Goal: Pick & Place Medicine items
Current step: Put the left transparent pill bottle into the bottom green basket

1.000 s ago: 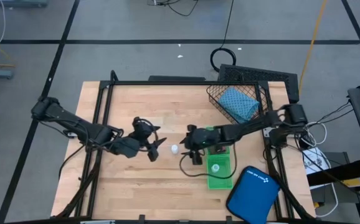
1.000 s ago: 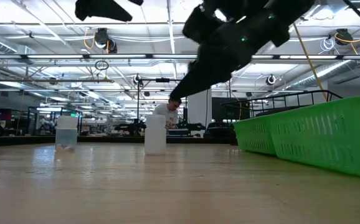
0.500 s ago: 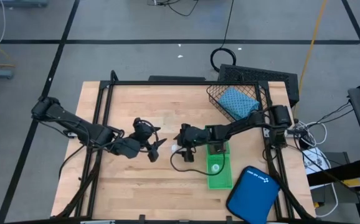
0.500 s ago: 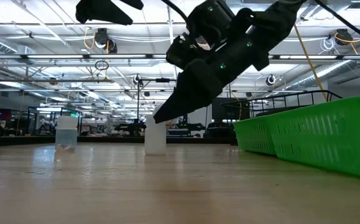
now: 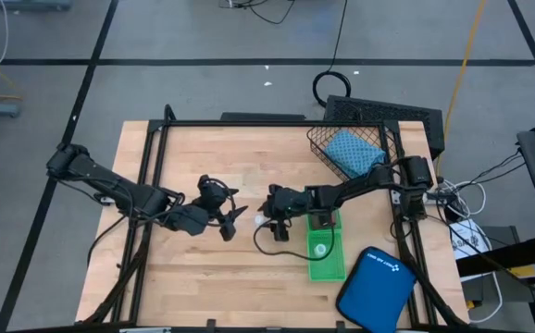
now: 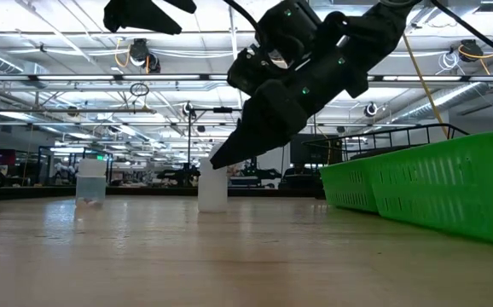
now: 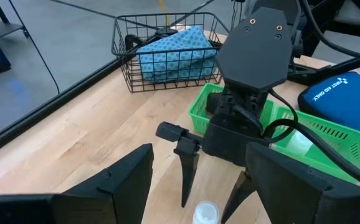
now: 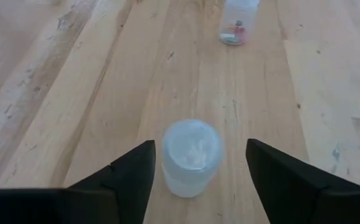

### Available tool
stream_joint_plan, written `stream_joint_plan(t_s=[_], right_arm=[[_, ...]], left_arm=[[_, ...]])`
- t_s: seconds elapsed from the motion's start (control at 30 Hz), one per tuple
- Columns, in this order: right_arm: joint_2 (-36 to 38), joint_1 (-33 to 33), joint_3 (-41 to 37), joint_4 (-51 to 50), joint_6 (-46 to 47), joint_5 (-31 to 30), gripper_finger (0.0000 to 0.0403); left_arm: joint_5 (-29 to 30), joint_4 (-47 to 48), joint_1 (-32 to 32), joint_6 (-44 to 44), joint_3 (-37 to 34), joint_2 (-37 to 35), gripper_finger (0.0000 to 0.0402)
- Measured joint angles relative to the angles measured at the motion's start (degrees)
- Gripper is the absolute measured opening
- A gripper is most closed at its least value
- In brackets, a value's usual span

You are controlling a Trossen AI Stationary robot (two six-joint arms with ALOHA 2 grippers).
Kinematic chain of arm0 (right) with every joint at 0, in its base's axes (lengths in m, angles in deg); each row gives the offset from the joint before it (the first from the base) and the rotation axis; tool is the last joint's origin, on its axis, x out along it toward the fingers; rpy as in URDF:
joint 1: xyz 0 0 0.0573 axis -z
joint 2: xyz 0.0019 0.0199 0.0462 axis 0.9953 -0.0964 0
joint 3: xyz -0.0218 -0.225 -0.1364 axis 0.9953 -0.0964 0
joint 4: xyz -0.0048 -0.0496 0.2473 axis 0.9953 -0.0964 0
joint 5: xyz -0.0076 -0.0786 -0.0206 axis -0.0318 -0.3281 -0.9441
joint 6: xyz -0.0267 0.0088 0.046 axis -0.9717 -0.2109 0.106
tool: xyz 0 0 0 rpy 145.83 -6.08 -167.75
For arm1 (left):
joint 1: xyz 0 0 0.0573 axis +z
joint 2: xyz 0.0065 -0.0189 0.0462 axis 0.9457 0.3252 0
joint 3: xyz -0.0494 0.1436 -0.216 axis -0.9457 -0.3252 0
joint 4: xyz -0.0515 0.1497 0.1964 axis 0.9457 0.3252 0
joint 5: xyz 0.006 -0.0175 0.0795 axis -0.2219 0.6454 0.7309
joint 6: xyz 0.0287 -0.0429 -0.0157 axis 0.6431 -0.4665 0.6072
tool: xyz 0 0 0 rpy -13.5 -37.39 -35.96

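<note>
A tiny white round bottle stands upright on the wooden table, and my right gripper is open with one finger on either side of it, not touching. In the left wrist view the same bottle sits below the right fingers. A second small bottle stands farther along the table, also seen as the left-hand bottle in the low view. My left gripper is open and hovers just left of the right gripper. The teal-blue pouch lies in a black wire basket. The rolls are out of view.
A long green tray lies right of the bottle under the right arm. The smooth blue case rests at the near right corner. The wire basket stands at the far right. Bare wood stretches along the near and far-left sides.
My right gripper moved toward the table's left and dropped lower, coming over the white bottle until its fingers stood on either side of it. It has held still for the last half second. The bottle has not moved.
</note>
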Motion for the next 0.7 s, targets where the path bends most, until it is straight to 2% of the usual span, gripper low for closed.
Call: stream_joint_plan(t_s=[0.5, 0.7], right_arm=[[0.0, -0.1, 0.0, -0.1, 0.0, -0.1, 0.0206], [0.0, -0.1, 0.0, -0.6, 0.0, -0.2, 0.0177]], left_arm=[[0.0, 0.0, 0.0, -0.6, 0.0, 0.0, 0.0267], [0.0, 0.0, 0.0, -0.6, 0.0, 0.0, 0.0267]])
